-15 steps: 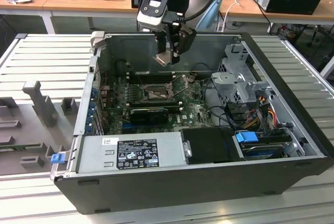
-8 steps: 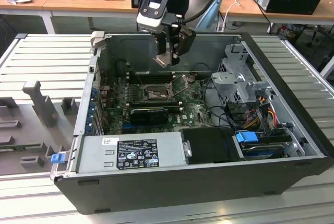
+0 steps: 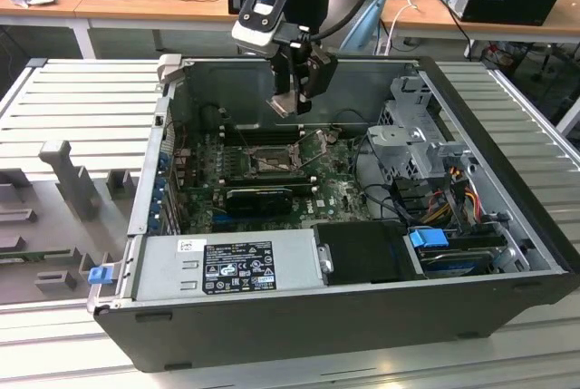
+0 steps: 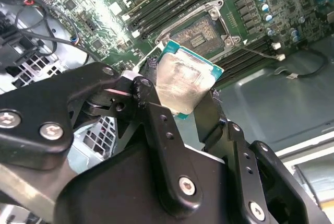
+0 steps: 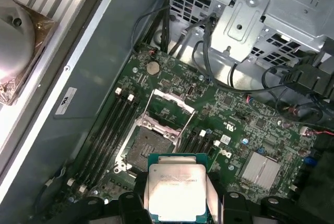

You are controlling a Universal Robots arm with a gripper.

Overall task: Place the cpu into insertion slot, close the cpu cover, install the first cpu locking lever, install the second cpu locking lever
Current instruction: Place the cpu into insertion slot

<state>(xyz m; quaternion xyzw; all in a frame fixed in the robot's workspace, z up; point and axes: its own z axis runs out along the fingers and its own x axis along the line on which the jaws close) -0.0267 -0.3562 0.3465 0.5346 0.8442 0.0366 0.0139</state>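
My jaws are closed down to the cpu's width and grip the cpu (image 4: 185, 80) by two opposite edges, its metal top showing in both wrist views. The cpu hangs inside the case (image 3: 272, 316), above the motherboard (image 5: 235, 130) and clear of the slot (image 5: 151, 148). The slot's pin field lies bare. The cover (image 5: 171, 101) appears swung up beside the slot, though the angle is poor.

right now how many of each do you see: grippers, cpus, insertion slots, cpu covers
gripper: 1
cpu, held in the gripper: 1
insertion slot, empty: 1
cpu cover, raised open: 1
total: 4
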